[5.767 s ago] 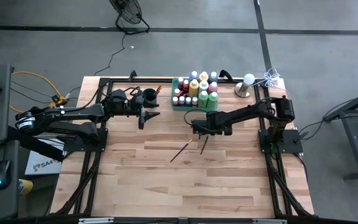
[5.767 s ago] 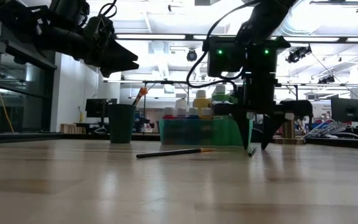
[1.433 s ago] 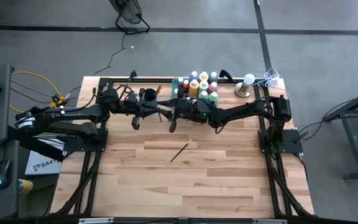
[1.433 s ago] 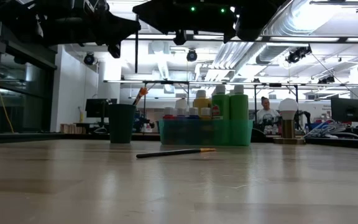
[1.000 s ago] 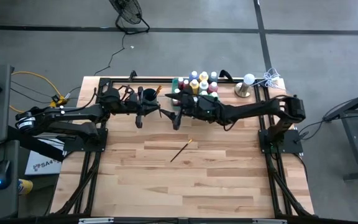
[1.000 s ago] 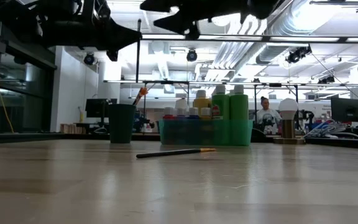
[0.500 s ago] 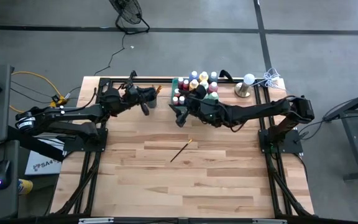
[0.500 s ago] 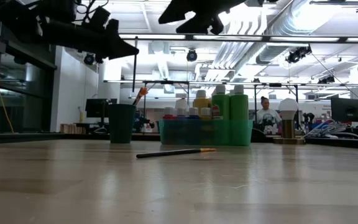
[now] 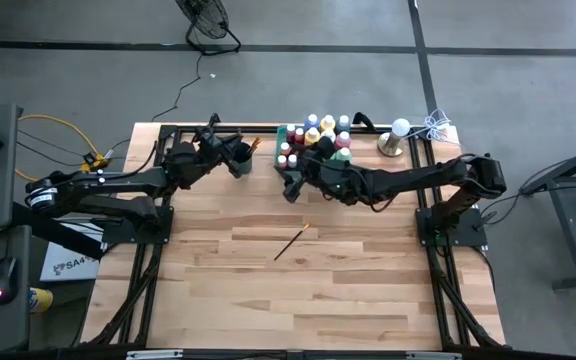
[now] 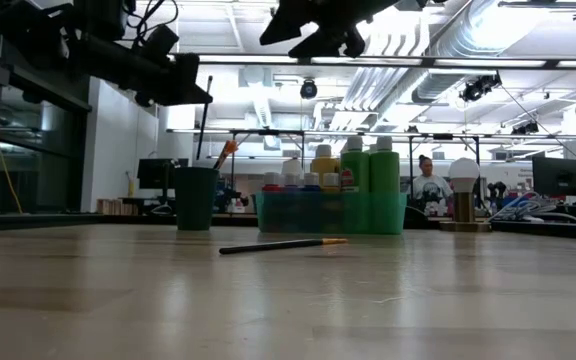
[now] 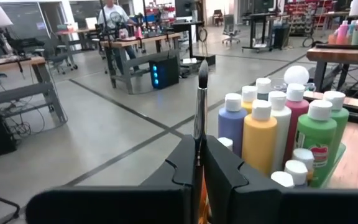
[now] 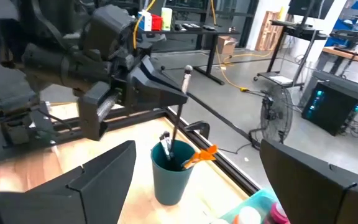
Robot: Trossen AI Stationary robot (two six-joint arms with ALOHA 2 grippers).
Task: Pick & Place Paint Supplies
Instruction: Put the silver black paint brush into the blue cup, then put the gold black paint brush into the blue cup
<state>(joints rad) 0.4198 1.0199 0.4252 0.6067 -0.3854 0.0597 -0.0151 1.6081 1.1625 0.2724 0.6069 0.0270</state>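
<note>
- The left gripper [image 12: 143,73], upper left of centre in the high view, is clamped on a paintbrush [image 12: 178,118] whose lower end sits in the dark cup [image 12: 172,171]; that placement looks nearly finished.
- Brushes [image 12: 164,147] already stand in the cup.
- Paint bottles [image 9: 315,142] fill the green tray [image 10: 320,213] at top centre.
- One brush [image 9: 290,242] lies mid-surface [image 9: 318,300], left to collect.
- The right gripper [image 9: 290,186], fingers apart and empty, hovers just beside the tray.
</note>
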